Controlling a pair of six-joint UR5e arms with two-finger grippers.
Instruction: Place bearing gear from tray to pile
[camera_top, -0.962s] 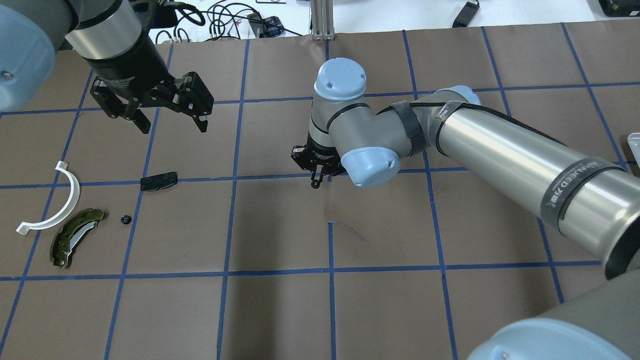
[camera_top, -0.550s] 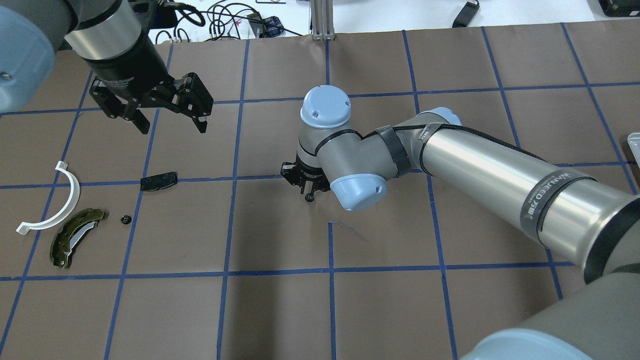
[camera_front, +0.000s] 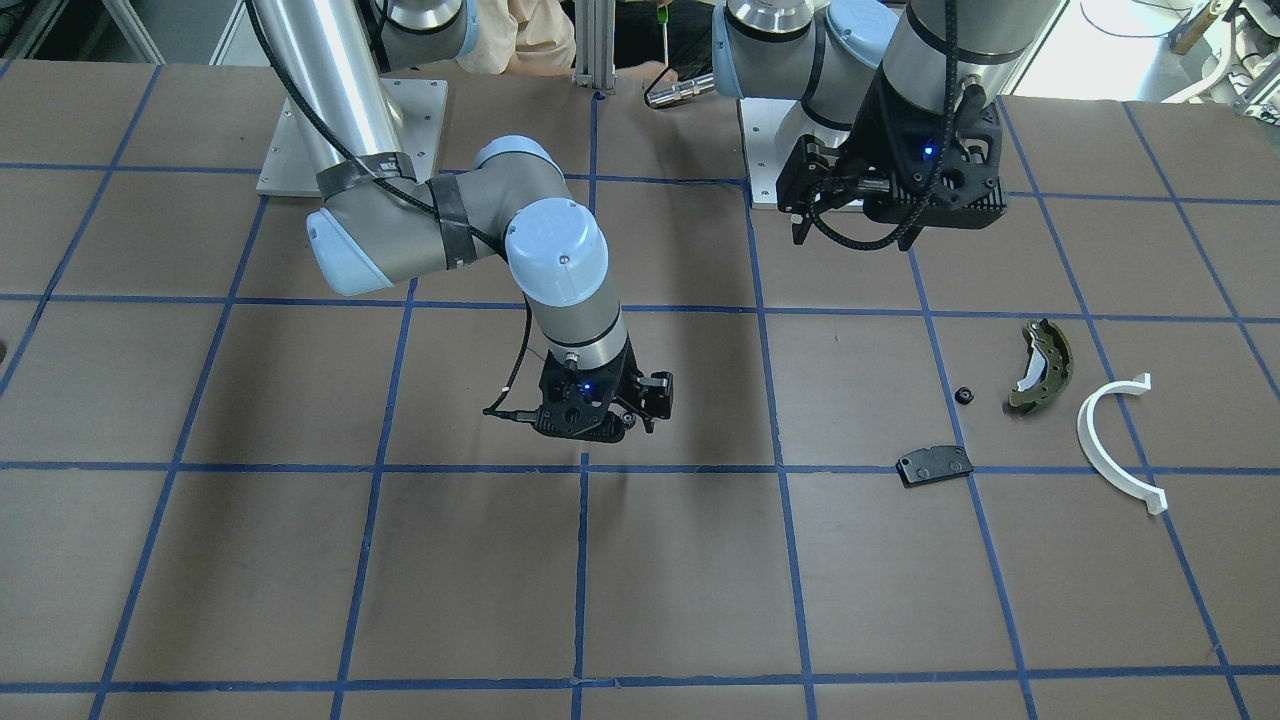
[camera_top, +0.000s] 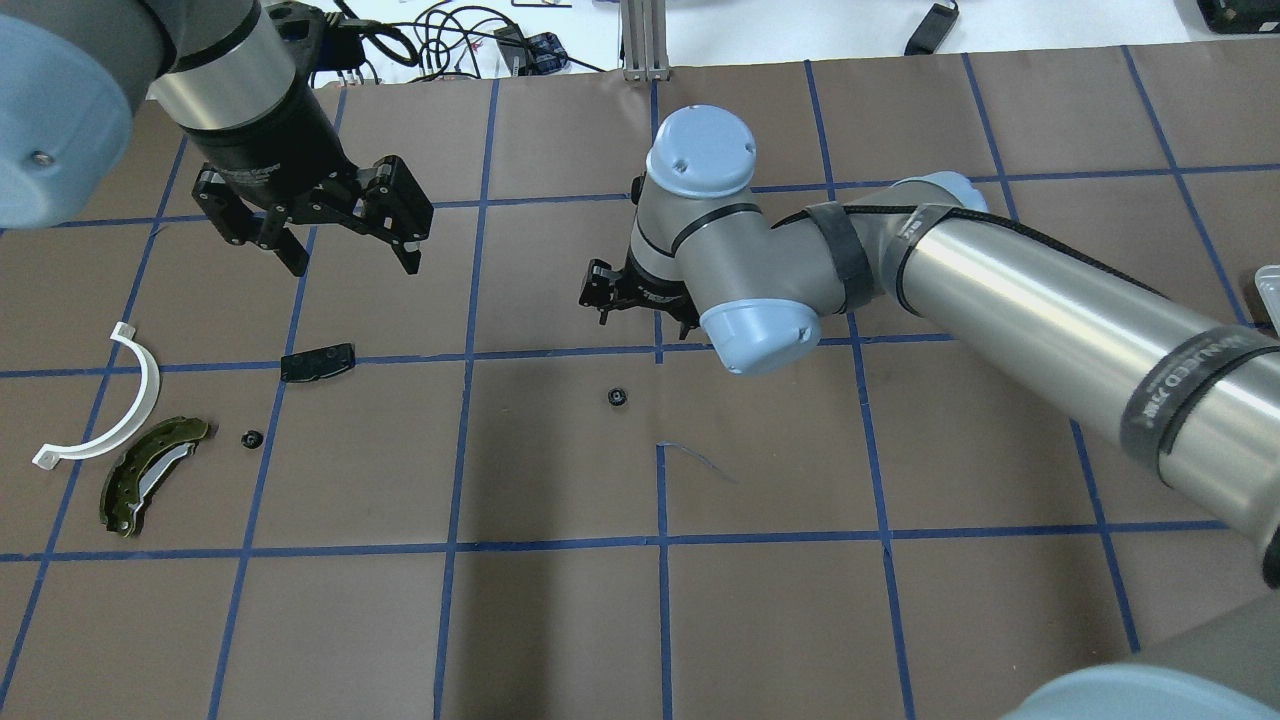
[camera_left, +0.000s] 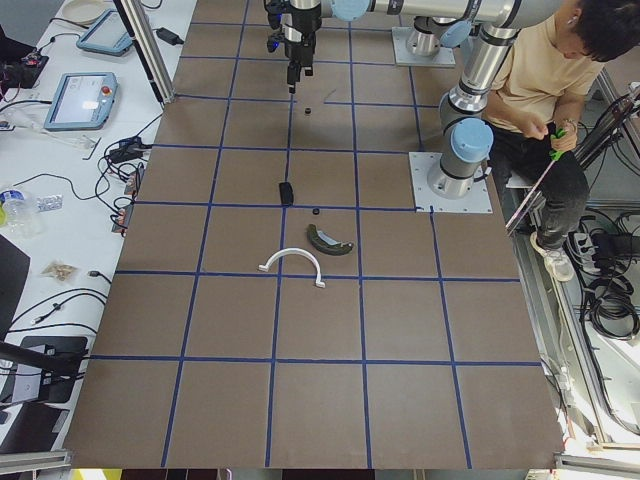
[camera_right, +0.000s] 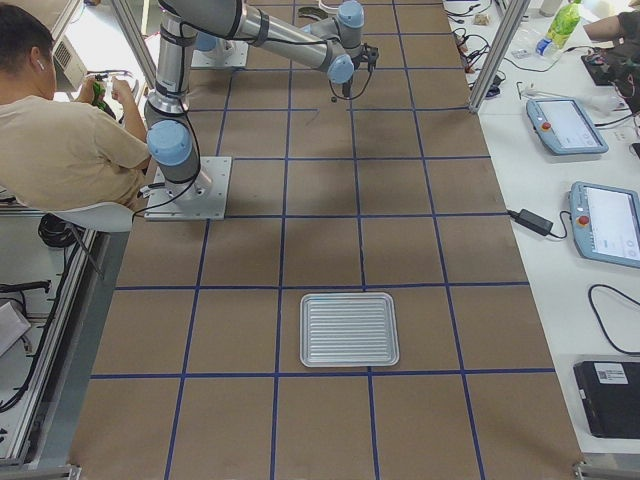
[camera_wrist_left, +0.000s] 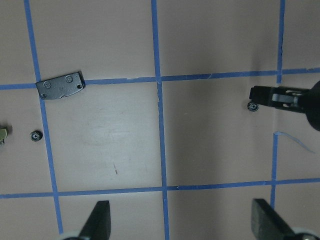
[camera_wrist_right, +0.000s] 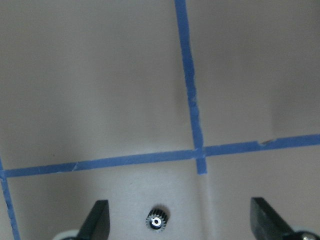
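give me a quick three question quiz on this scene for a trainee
1. True or false: the right gripper is shut on a gear.
2. Which lies closest to the brake shoe? A black pad plate, B white half-ring, C metal tray.
3. How many small gears lie on the table?
Key: 1 false, it is open, with the mid-table gear lying free. 2 B. 3 two; the other gear sits near the brake shoe.
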